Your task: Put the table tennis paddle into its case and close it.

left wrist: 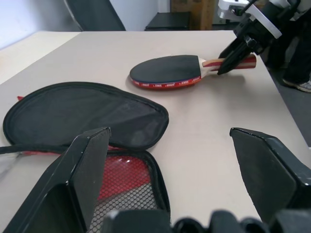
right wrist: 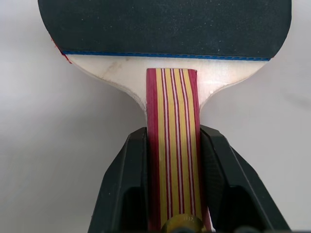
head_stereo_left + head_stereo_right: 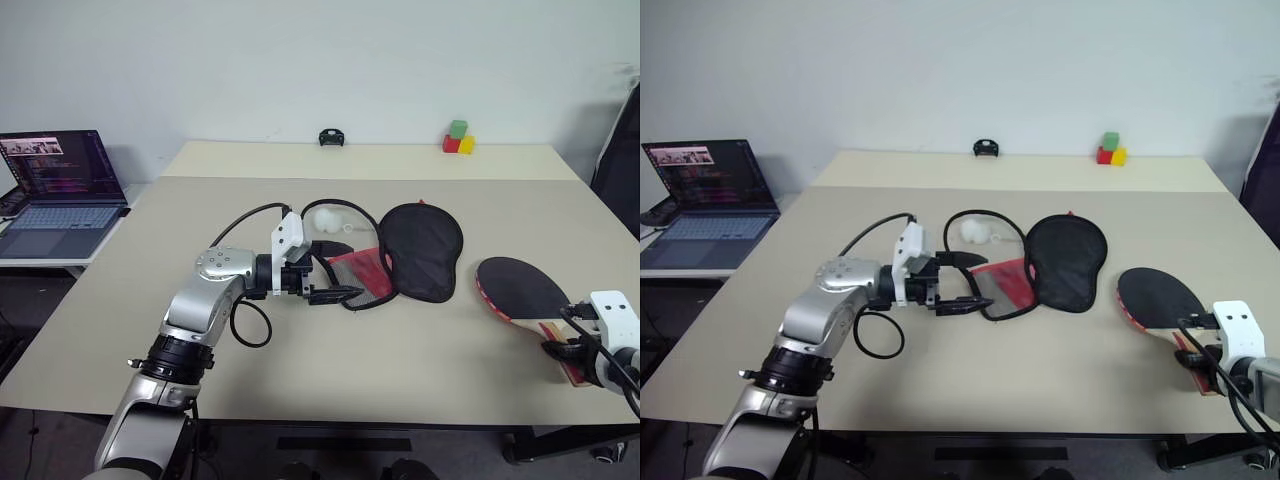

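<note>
Jaws pinched on the striped wooden handle, the right gripper (image 2: 172, 194) holds the black-rubber, red-rimmed table tennis paddle (image 3: 520, 291) near the right table edge, a hold that leaves the blade free, probably to lead into the pouch. The left gripper (image 3: 338, 278), jaws spread wide and empty, hovers at the unzipped black-and-red fabric case (image 3: 420, 250) lying mid-table, seemingly to steady its mouth.

Even, diffuse, bright lighting, probably from overhead, casts only faint soft shadows on the table (image 3: 420, 350) beneath the paddle (image 1: 167, 71), without glare, while the left gripper's fingers (image 1: 85, 179) appear slightly blurred in the wrist view.
</note>
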You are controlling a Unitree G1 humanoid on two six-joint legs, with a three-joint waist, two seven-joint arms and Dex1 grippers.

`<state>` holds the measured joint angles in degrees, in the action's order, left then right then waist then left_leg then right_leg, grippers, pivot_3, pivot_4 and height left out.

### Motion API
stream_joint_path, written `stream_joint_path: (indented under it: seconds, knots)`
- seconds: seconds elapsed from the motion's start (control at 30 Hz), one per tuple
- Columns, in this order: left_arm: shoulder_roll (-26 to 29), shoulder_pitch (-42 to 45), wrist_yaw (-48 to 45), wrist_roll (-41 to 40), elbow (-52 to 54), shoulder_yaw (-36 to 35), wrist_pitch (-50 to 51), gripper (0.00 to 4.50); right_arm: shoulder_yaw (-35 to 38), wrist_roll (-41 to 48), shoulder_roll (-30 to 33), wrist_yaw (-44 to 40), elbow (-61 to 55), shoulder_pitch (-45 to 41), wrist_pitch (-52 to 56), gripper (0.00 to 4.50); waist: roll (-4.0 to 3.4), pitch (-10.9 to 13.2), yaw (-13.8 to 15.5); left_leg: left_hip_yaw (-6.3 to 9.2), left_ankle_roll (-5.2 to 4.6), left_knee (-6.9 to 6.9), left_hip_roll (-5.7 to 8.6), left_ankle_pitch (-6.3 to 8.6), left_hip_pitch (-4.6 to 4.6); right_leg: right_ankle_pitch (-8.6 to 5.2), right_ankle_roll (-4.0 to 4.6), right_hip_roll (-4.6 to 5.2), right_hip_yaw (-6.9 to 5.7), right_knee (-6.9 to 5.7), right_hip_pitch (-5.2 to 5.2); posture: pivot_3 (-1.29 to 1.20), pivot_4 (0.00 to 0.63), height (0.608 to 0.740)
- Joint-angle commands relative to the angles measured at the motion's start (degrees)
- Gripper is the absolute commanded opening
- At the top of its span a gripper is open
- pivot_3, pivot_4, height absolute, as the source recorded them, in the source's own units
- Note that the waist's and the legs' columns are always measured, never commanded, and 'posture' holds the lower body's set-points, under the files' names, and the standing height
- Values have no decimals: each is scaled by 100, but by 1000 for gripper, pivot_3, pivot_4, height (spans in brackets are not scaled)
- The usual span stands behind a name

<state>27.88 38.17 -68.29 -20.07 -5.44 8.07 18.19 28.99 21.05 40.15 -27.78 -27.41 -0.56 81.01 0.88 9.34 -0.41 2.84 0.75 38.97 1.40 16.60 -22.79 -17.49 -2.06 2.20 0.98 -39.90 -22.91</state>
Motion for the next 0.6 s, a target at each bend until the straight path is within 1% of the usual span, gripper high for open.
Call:
stream_joint_path:
  seconds: [0.03, 0.07, 0.13, 0.17, 0.27, 0.33, 0.6]
  knots:
    - [-28, 147, -49, -2, 17, -1, -116, 4321, -48, 69, -175, 106, -130, 94, 25, 1097, 0, 0, 0, -1, 0, 0, 0, 0, 2, 0, 0, 0, 1, 0, 2, 0, 150, 740]
    - [-27, 150, -50, -1, 15, 2, -119, 4321, -90, 26, -205, 159, -63, 77, -53, 1097, 0, 0, -1, -1, 0, 0, 1, 0, 3, 0, 0, 0, 1, 0, 3, 0, 150, 740]
    - [-19, 146, -49, -1, 24, 2, -120, 4321, -176, -19, -240, 231, 72, 31, -180, 1830, 1, 1, -7, -1, 0, 0, 1, 0, 12, 0, 0, 0, 1, 1, 14, 0, 150, 740]
    - [-15, 143, -46, -1, 31, 4, -120, 4321, -201, -19, -241, 249, 108, 21, -214, 2066, 3, 1, -7, 1, 0, 0, 0, 0, 24, 0, 0, 0, -1, 5, 27, 0, 150, 740]
    - [19, 108, -19, -8, 63, -17, -108, 4321, -278, 17, -278, 247, 274, -138, -348, 2990, 5, 2, -14, 3, -2, -6, 0, 2, 82, -1, -1, -1, -3, 28, 89, 0, 150, 740]
    - [34, 80, 4, -11, 87, -31, -100, 4321, -307, 21, -303, 263, 434, -276, -412, 2990, 7, 2, -24, 6, -4, -7, 0, 2, 111, 4, -1, -2, -6, 46, 125, 0, 150, 740]
    - [88, -8, 83, -2, 144, -77, -106, 4321, -500, 1, -169, 253, 920, -405, -705, 2990, 13, -2, -124, 12, -6, -7, -3, 3, 119, 26, -6, -5, -8, 84, 151, 0, 150, 740]
